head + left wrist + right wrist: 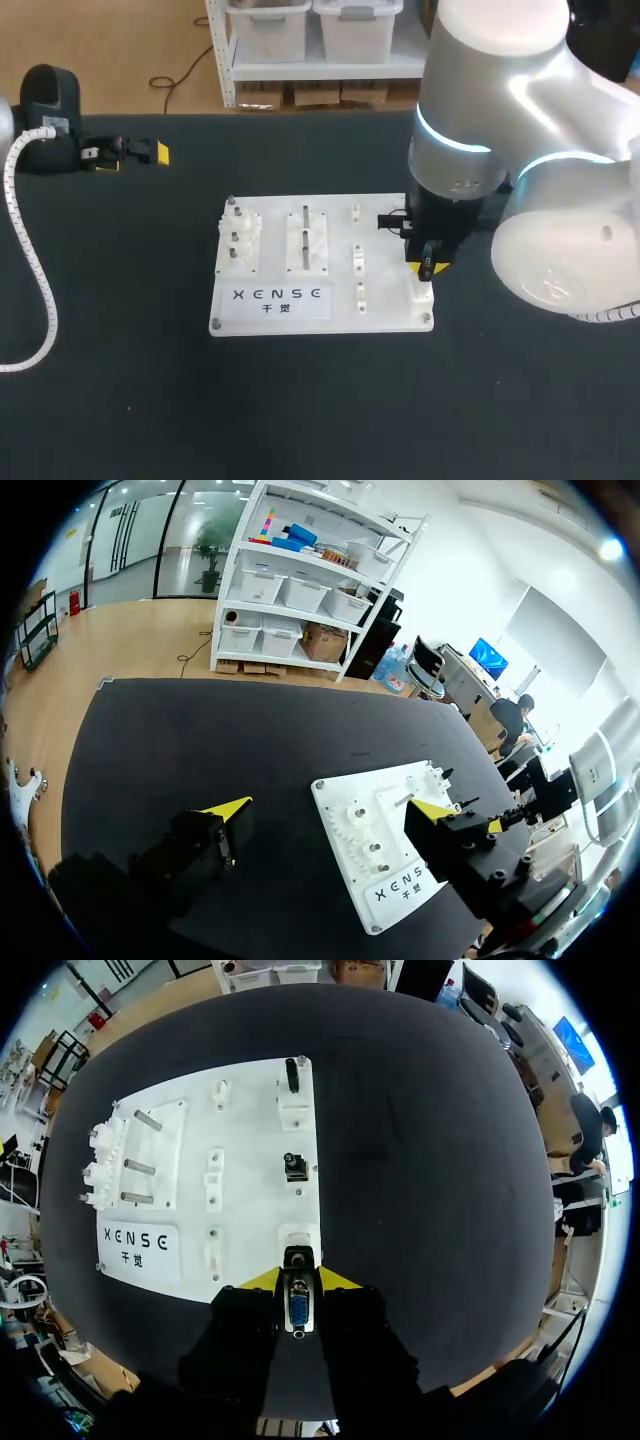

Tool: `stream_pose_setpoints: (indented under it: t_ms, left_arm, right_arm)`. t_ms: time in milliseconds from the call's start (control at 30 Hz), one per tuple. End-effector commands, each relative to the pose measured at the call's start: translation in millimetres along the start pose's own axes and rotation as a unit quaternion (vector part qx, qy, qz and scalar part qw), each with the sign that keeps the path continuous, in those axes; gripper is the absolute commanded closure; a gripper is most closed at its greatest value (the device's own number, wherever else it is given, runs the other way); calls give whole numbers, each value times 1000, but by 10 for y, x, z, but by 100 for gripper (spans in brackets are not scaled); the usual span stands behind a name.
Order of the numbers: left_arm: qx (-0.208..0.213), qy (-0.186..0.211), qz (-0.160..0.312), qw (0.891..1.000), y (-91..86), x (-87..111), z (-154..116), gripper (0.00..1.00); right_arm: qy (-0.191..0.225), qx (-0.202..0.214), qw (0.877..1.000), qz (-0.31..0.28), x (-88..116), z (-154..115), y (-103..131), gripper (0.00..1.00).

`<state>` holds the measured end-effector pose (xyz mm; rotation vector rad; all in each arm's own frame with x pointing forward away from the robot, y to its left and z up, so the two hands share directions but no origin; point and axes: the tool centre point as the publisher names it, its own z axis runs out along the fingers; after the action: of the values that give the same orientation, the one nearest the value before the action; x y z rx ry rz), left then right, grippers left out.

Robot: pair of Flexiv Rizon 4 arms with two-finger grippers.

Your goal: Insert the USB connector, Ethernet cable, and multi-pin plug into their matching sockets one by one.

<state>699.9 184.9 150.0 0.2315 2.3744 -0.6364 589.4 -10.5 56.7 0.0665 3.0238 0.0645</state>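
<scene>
We see the multi-pin plug (pixel 297 1310) pinched between the yellow-tipped fingers of the right gripper (pixel 298 1280), one finger on each side, its metal face turned toward the wrist camera. The plug's front end sits at a white socket block (pixel 298 1240) straight ahead of the fingers; we cannot tell how far in it is.

From above, the right gripper (pixel 428 265) stands over the four o'clock corner of the white board (pixel 385 300), where that socket block (pixel 420 292) sits. The bulky right arm (pixel 540 200) comes in from three o'clock and covers the board's two o'clock corner.

Farther ahead of the right gripper, along the same edge of the board, we see a black connector (pixel 295 1167) in its own white mount. Beyond it a second black connector (pixel 292 1073) stands in another mount. We cannot tell which type either one is. Metal pegs (pixel 235 235) rise on the nine o'clock side of the board.

The board lies near the middle of the black bench (pixel 300 410). The left gripper (pixel 132 158) hovers at ten o'clock over the bench, well apart from the board. Its fingers (pixel 225 808) are spread wide with nothing between them. A white ribbed hose (pixel 35 270) curves down the bench at nine o'clock.
</scene>
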Motion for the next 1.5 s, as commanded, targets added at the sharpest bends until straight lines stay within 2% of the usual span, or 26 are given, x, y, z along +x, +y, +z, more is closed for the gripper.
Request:
stream_pose_setpoints:
  t_ms: [33,633,833,1333,1367,1433,1467,1500]
  left_arm:
    - [0,0,0,1000,0,0,0,0]
    - [0,0,0,1000,0,0,0,0]
    - [0,0,0,1000,0,0,0,0]
    - [0,0,0,1000,0,0,0,0]
    - [0,0,0,1000,0,0,0,0]
    - [0,0,0,1000,0,0,0,0]
    - [0,0,0,1000,0,0,0,0]
    - [0,0,0,1000,0,0,0,0]
  right_arm:
    - [-1,0,1000,2,24,27,-30,100]
    - [30,12,999,13,7,225,-43,100]
    - [56,4,998,26,-9,319,-65,100]
    - [73,-11,997,38,-15,347,-66,98]
    - [71,-11,997,37,-17,345,-67,92]
    - [72,-10,997,36,-19,319,-64,54]
    - [72,-10,997,37,-21,296,-59,0]
    - [70,-12,997,37,-25,275,-57,0]
